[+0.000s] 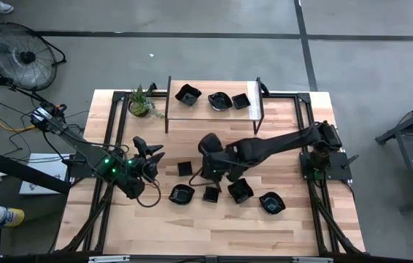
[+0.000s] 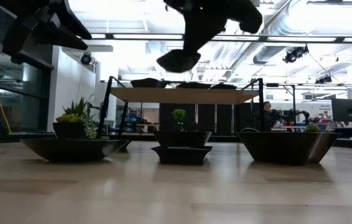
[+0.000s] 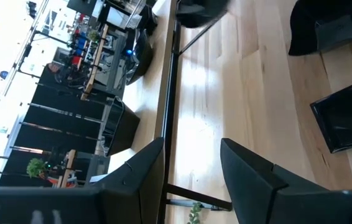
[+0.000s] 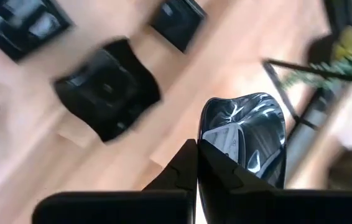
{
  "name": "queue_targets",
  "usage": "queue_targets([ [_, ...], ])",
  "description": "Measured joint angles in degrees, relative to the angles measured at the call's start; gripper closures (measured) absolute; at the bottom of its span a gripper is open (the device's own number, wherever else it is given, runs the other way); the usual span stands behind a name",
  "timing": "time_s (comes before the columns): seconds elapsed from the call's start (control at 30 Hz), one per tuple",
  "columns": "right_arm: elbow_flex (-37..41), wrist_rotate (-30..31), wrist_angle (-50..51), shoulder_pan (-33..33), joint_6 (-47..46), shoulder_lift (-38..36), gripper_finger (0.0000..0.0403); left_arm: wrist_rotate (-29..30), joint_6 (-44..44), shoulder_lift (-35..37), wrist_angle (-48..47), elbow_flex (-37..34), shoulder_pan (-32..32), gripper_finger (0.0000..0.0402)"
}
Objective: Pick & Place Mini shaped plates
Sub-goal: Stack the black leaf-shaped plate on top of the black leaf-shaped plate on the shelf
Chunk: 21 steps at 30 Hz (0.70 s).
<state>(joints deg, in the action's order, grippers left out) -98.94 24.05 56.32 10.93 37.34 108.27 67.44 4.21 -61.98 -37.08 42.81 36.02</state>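
Small glossy black plates lie on the wooden table: a small square one (image 1: 184, 168), a wavy-rimmed one (image 1: 182, 193) and others (image 1: 240, 190) (image 1: 271, 202) toward the near side. Three more (image 1: 219, 100) sit on the raised shelf (image 1: 214, 113) at the far side. My right gripper (image 1: 212, 155) (image 4: 196, 155) is shut on one plate (image 4: 245, 134) (image 2: 179, 60) and holds it high above the table's middle. My left gripper (image 1: 150, 155) (image 3: 191, 165) hangs open over bare wood left of the plates, touching nothing. My right gripper pinches the plate by its rim (image 4: 216, 144) between the two fingers, which come from above and point down. The plate is lifted clear of the table (image 2: 179, 60) and hangs tilted below the fingers, over the plates that lie on the wood.
A green potted plant (image 1: 142, 102) stands at the shelf's left end. The shelf has black metal posts (image 1: 168, 102) (image 1: 260, 98). Black frame rails (image 1: 104, 146) run along the table's edges. Bare wood lies along the near edge (image 1: 214, 230).
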Motion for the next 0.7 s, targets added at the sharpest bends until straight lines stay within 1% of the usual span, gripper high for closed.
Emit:
queue_targets([
  [0.13,-3.7,2.6,2.9,-1.9,-1.5,0.0,0.0403,-1.2,0.0,0.0,0.0,0.0,0.0,0.0250],
  [0.3,-6.6,2.4,3.0,-5.4,-7.3,0.0,0.0403,-1.4,0.0,0.0,0.0,0.0,0.0,0.0250],
  [0.63,-9.1,3.2,2.6,-13.7,-29.0,0.0,0.0403,-2.2,0.0,0.0,0.0,0.0,0.0,0.0250],
  [0.7,-9.1,1.8,2.5,-15.6,-32.5,0.0,0.0403,-2.2,0.0,0.0,0.0,0.0,0.0,0.0250],
])
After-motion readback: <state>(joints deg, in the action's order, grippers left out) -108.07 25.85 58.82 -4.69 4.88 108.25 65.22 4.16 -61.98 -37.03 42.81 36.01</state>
